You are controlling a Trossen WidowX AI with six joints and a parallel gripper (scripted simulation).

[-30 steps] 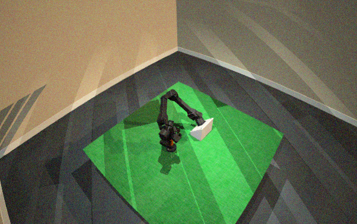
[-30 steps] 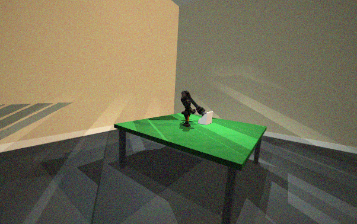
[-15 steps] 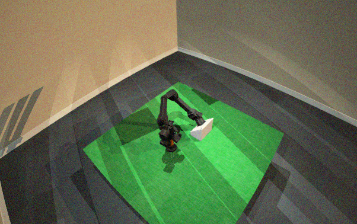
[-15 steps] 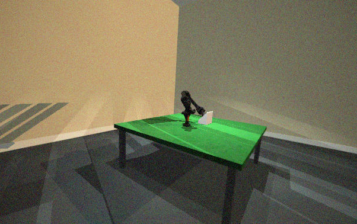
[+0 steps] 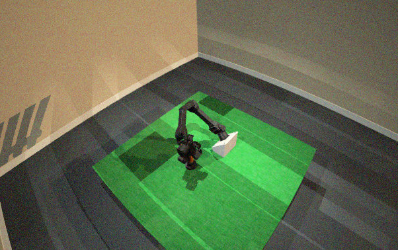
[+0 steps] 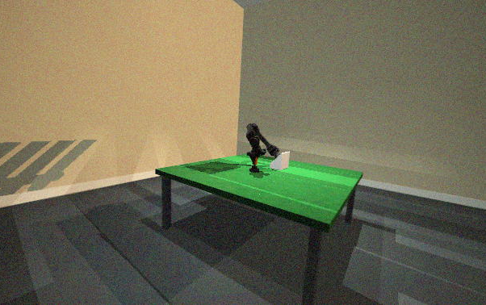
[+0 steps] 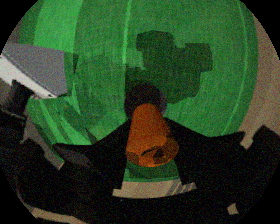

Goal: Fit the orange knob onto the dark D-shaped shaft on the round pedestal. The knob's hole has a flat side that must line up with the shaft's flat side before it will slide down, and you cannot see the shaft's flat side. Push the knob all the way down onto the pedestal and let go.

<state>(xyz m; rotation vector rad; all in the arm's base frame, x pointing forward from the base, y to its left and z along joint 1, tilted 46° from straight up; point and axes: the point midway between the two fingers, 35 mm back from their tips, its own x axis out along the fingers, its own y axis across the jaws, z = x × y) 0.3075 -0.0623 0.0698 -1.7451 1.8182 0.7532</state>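
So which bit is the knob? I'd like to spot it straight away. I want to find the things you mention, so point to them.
Find the green table [image 5: 241,202] [image 6: 254,194], then the black arm [image 5: 181,124] [image 6: 253,137] mounted on a white wedge-shaped block [image 5: 229,144] [image 6: 280,161] [image 7: 38,67]. The knob [image 5: 192,159] [image 6: 255,161] [image 7: 146,132] is between the arm's fingertips, just above the dark round pedestal, and is the only orange thing there.

Pedestal [image 5: 190,166] [image 6: 254,170] [image 7: 133,100] stands on the table [image 5: 241,198] [image 6: 262,194] [image 7: 101,30]; wedge-shaped block [image 5: 230,145] [image 6: 281,161] [image 7: 38,67] on same table, right of pedestal in top and exterior views.
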